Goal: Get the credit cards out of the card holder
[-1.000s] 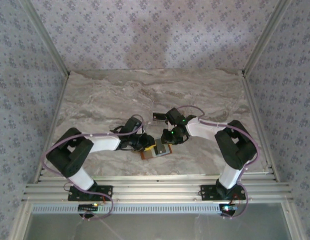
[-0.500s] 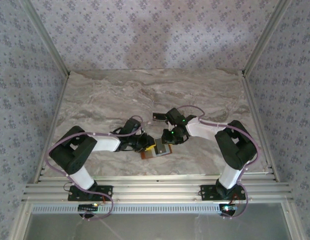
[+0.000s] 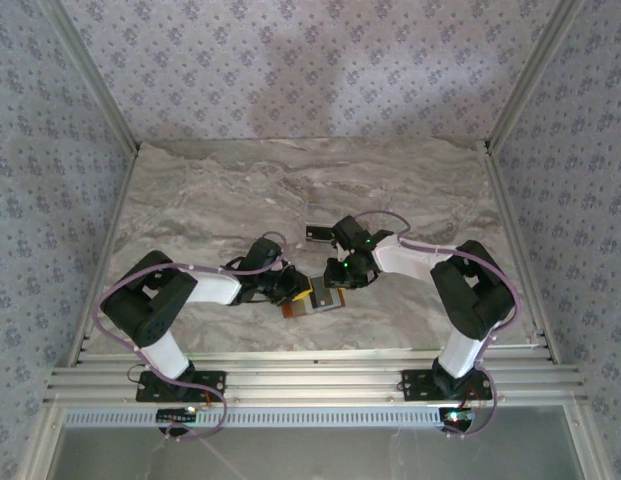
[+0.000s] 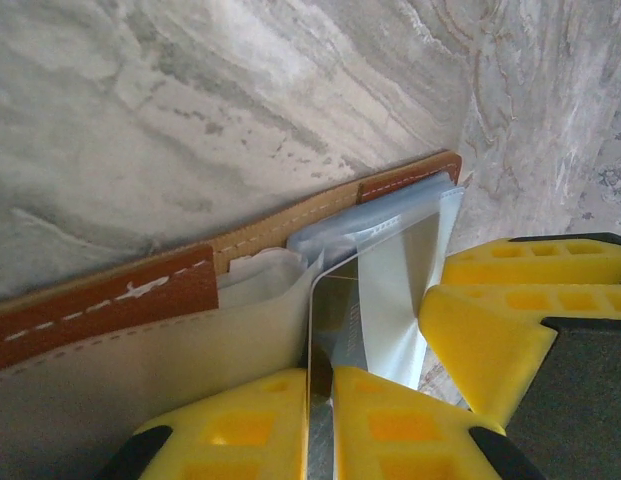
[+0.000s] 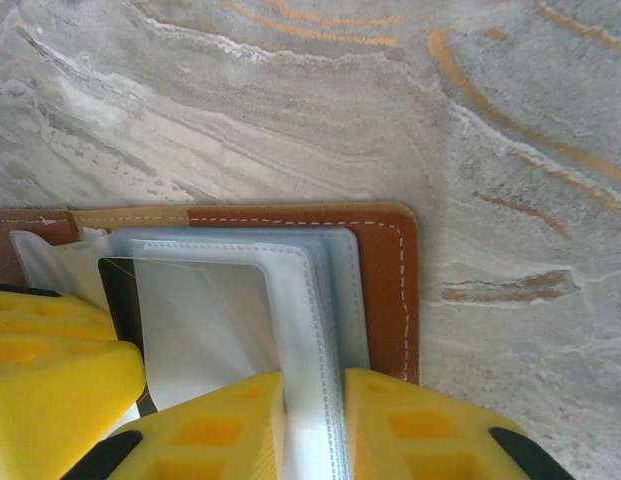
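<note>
Well, the left hand (image 4: 320, 385) pinches the thin card (image 4: 370, 300) by its edge; it looks stiff and slippery. The right hand (image 5: 315, 390) is clamped on the soft card holder (image 5: 385, 290).

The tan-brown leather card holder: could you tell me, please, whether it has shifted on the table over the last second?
No. The tan-brown leather card holder lies where it did, equally close to the grey marble table's near edge.
</note>
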Motion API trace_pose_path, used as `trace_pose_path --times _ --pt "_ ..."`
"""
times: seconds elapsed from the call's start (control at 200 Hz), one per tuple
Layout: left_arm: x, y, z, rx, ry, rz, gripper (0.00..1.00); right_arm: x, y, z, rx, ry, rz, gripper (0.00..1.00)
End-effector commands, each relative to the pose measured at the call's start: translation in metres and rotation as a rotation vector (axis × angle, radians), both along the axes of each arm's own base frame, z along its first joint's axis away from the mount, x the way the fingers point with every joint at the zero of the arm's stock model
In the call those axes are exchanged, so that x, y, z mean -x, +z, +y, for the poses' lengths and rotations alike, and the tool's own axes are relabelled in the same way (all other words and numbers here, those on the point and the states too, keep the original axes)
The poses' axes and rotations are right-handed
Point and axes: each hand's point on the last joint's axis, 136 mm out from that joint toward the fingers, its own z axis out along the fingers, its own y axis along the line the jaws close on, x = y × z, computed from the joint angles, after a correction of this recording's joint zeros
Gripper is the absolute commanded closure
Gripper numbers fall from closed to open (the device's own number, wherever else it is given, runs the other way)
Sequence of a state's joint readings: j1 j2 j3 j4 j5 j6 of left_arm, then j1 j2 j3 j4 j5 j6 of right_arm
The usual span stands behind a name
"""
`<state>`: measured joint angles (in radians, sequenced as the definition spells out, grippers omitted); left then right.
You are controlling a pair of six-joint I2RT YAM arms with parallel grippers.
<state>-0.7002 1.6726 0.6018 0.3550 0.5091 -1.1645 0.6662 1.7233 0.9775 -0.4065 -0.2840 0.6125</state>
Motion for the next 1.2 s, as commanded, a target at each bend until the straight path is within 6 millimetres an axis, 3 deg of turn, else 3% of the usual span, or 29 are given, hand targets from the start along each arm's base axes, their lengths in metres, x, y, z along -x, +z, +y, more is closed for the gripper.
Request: trace_pose_path --times 0.0,0.46,1.194 --pt "-0.001 0.000 -0.002 0.018 -0.007 -0.012 0.86 0.020 -0.019 -0.016 0.091 -0.003 0.073 0.77" --pt "0.004 0.005 0.013 -0.026 -0.002 -0.038 0.90 0.020 -0.017 -0.019 0.097 -0.010 0.067 0.71" --pt "0.011 0.014 0.032 -0.071 -0.016 -0.045 0.92 0.019 -0.018 -0.020 0.105 -0.010 0.067 0.71"
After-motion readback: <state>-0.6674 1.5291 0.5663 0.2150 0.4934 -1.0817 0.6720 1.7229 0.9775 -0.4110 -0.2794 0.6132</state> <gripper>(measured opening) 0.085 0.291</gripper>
